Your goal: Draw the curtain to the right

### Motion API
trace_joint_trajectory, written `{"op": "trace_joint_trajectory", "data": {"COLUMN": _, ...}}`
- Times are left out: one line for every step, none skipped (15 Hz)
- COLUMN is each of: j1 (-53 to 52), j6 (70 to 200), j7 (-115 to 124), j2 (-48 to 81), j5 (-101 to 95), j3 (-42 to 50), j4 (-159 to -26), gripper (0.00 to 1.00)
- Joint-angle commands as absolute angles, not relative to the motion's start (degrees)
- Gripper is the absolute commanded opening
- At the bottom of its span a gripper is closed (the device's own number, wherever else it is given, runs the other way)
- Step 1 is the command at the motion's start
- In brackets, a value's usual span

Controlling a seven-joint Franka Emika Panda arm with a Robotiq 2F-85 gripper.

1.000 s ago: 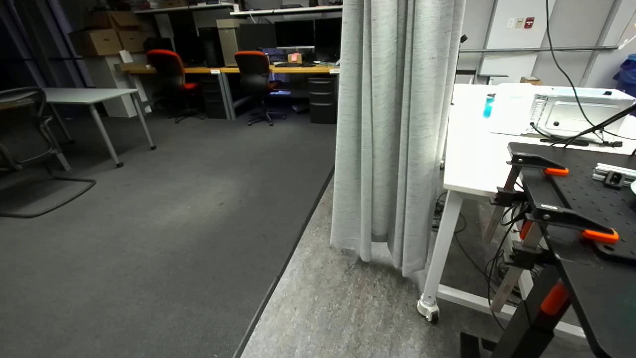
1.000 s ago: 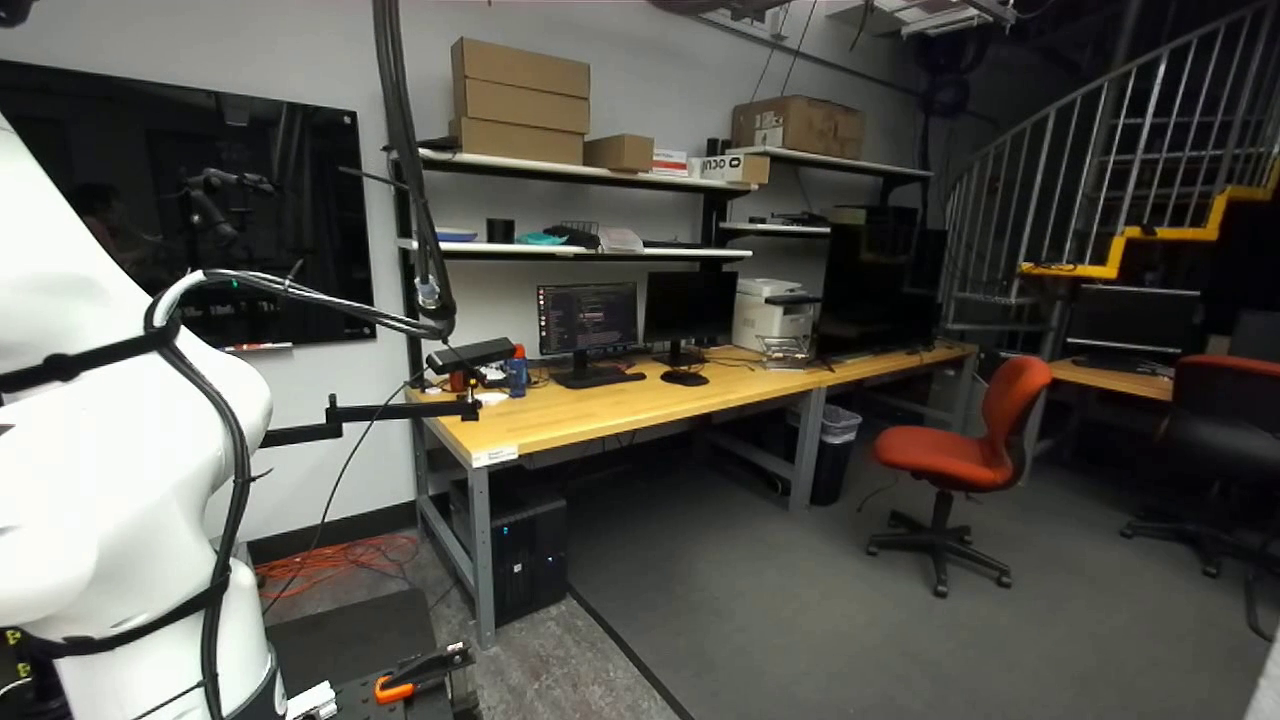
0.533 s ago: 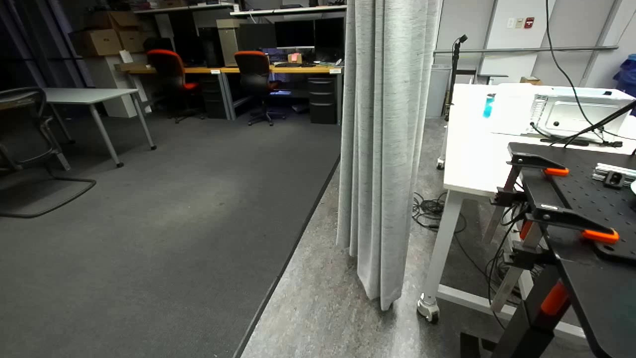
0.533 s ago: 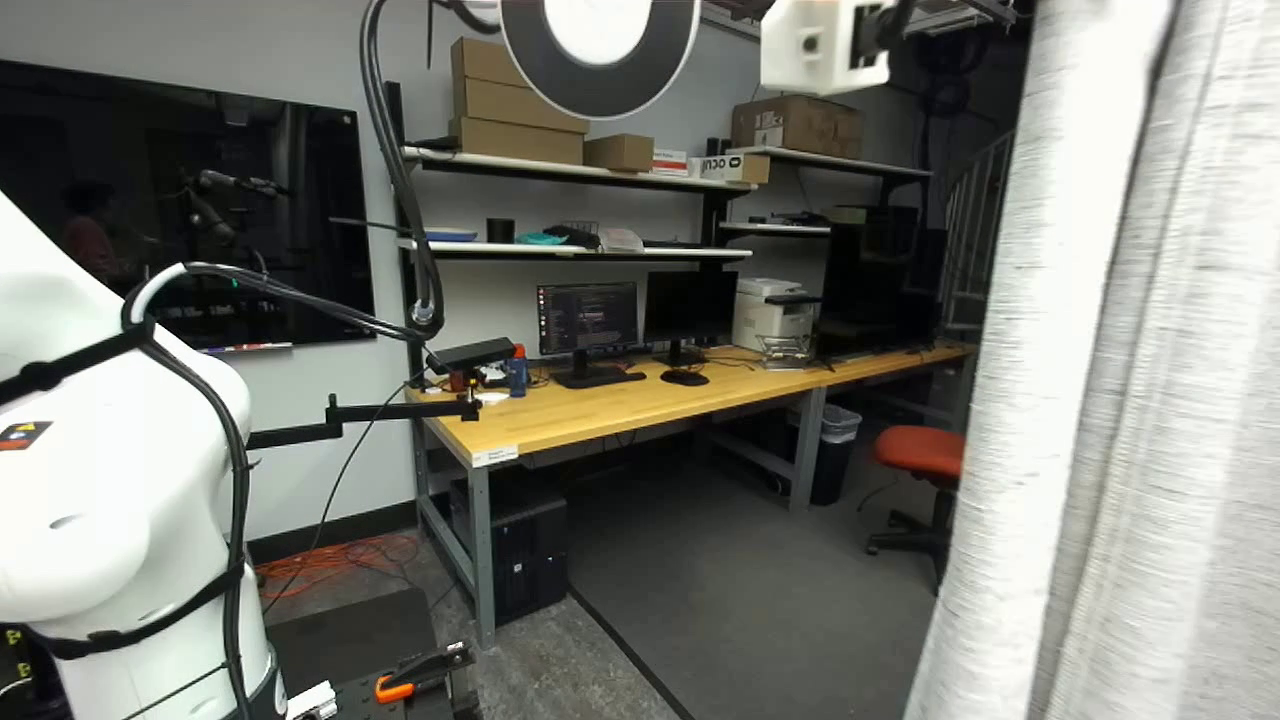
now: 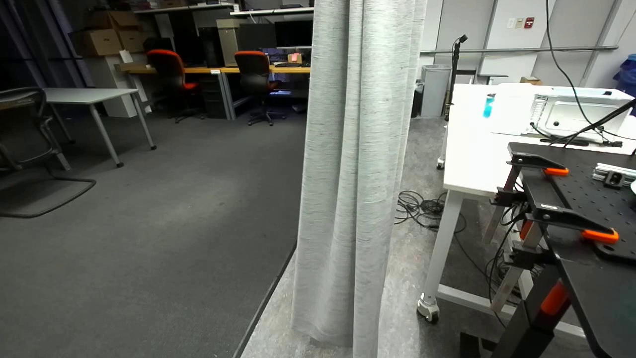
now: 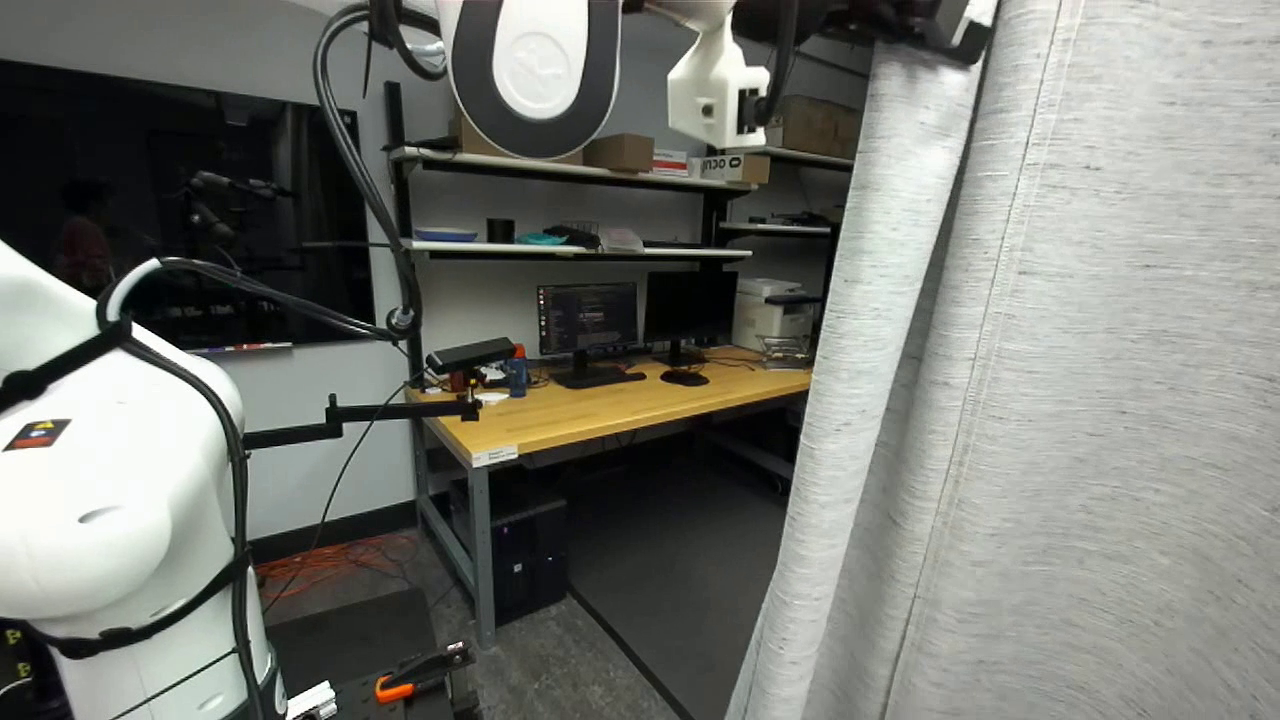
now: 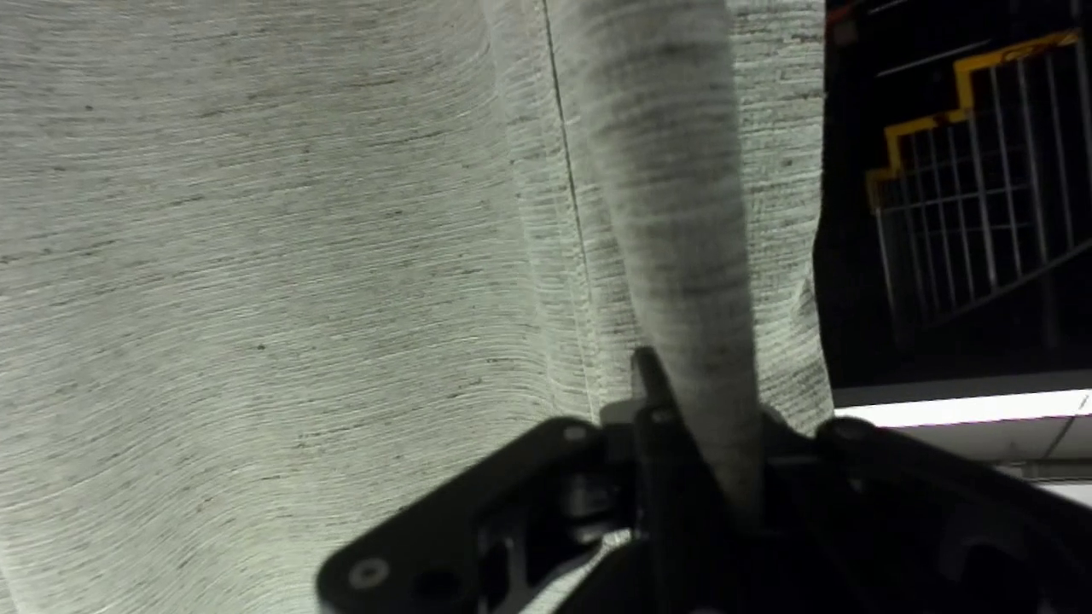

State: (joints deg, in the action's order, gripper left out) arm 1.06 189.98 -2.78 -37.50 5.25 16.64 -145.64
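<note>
Curtain (image 7: 367,256), partly between the fingers (image 7: 661,469), seemingly pinched

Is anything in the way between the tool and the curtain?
Nothing visible. In the wrist view, a fold of the curtain is pinched directly in the tool, with no other object showing between them.

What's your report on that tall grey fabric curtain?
Black two-finger gripper: shut on curtain. Curtain: hanging in folds, top out of view. No snag visible.
</note>
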Motion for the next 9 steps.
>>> {"op": "trace_joint_trajectory", "data": {"j1": 2.6, "j6": 186.44, "j7": -0.93, "j2": -39.27, "j5": 5.08, "j3": 14.41, "j4": -151.02, "gripper": 0.01}}
{"op": "trace_joint_trajectory", "data": {"j1": 1.7, "j6": 185.36, "j7": -0.46, "j2": -39.23, "j5": 5.41, "j3": 14.29, "j4": -150.86, "gripper": 0.01}}
{"op": "trace_joint_trajectory", "data": {"j1": 0.34, "j6": 184.49, "j7": 0.23, "j2": -39.45, "j5": 5.78, "j3": 14.44, "j4": -150.68, "gripper": 0.01}}
{"op": "trace_joint_trajectory", "data": {"j1": -0.56, "j6": 184.22, "j7": 0.89, "j2": -39.2, "j5": 6.09, "j3": 14.35, "j4": -150.33, "gripper": 0.01}}
{"op": "trace_joint_trajectory", "data": {"j1": -1.15, "j6": 183.62, "j7": 1.39, "j2": -39.12, "j5": 6.2, "j3": 14.18, "j4": -150.12, "gripper": 0.29}}
{"op": "trace_joint_trajectory", "data": {"j1": -1.82, "j6": 183.06, "j7": 1.89, "j2": -38.99, "j5": 6.37, "j3": 14.07, "j4": -149.98, "gripper": 0.31}}
{"op": "trace_joint_trajectory", "data": {"j1": -2.21, "j6": 180.53, "j7": 2.04, "j2": -38.71, "j5": 6.74, "j3": 14.09, "j4": -150.39, "gripper": 0.36}}
{"op": "trace_joint_trajectory", "data": {"j1": -1.45, "j6": 177.43, "j7": 2.41, "j2": -38.39, "j5": 7.09, "j3": 13.45, "j4": -150.86, "gripper": 0.46}}
{"op": "trace_joint_trajectory", "data": {"j1": -0.67, "j6": 175.32, "j7": 2.58, "j2": -37.96, "j5": 7.24, "j3": 12.97, "j4": -151.25, "gripper": 0.53}}
